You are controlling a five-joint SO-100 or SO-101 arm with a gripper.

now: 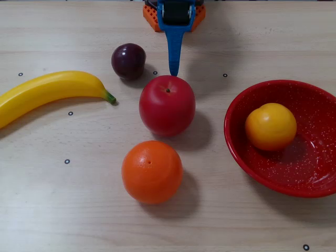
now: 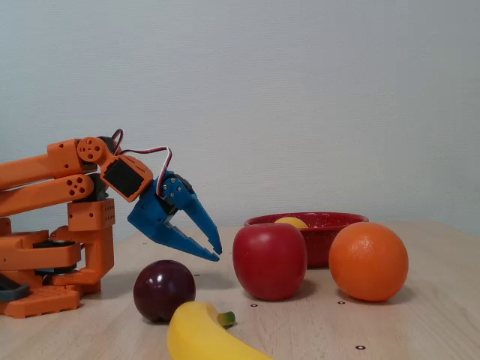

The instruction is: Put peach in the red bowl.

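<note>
The peach (image 1: 270, 126) sits inside the red bowl (image 1: 310, 178), near the bowl's left side in the view from above. From the side, only its yellow top (image 2: 291, 222) peeks over the bowl's rim (image 2: 330, 219). The bowl stands on the desk (image 1: 63, 210) at the right. The blue end effector (image 1: 173, 71) hangs in the air above the desk, pointing down at a slant, and its tip is just behind the red apple (image 1: 167, 105). From the side the end effector (image 2: 216, 252) has its two fingers a little apart, and it holds nothing. The apple is in the middle of the desk. An orange (image 1: 152, 171) lies in front of the apple, closer to the camera. A dark plum (image 1: 128, 61) lies to the left of the end effector. A yellow banana (image 1: 47, 93) lies far to the left. The orange arm (image 2: 52, 180) is folded low at the back of the desk.
</note>
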